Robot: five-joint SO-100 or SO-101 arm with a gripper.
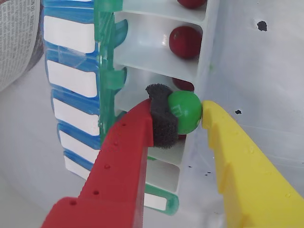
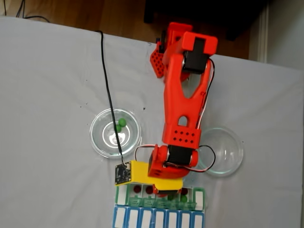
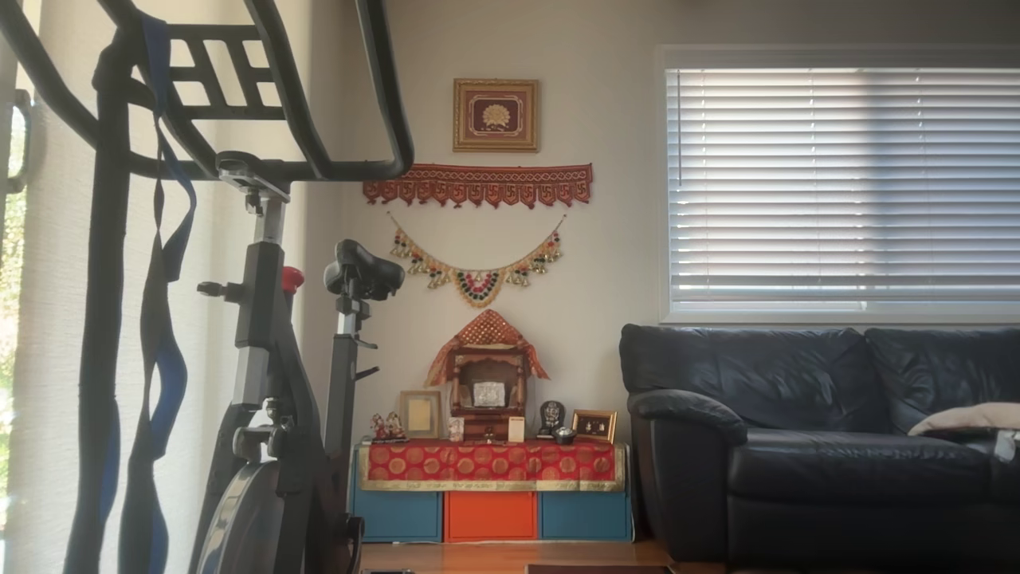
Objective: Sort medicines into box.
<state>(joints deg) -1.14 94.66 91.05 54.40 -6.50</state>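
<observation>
gripper [image 1: 190, 118] pinches a green ball [image 1: 185, 112] right over the box [image 1: 156, 52], above a red-filled compartment. red balls [image 1: 185, 42] sit in farther cells; two greens [image 2: 120, 124] wait in the left dish [image 2: 97, 137] — roughly mid-sort.

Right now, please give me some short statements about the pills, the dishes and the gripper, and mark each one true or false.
1. The gripper holds a green ball. True.
2. The held ball hangs over a glass dish. False: it is at the green-lidded box.
3. Red balls lie in some compartments. True.
4. The left glass dish in the fixed view holds red balls. False: it holds green ones.
5. The right glass dish looks empty. True.
</observation>
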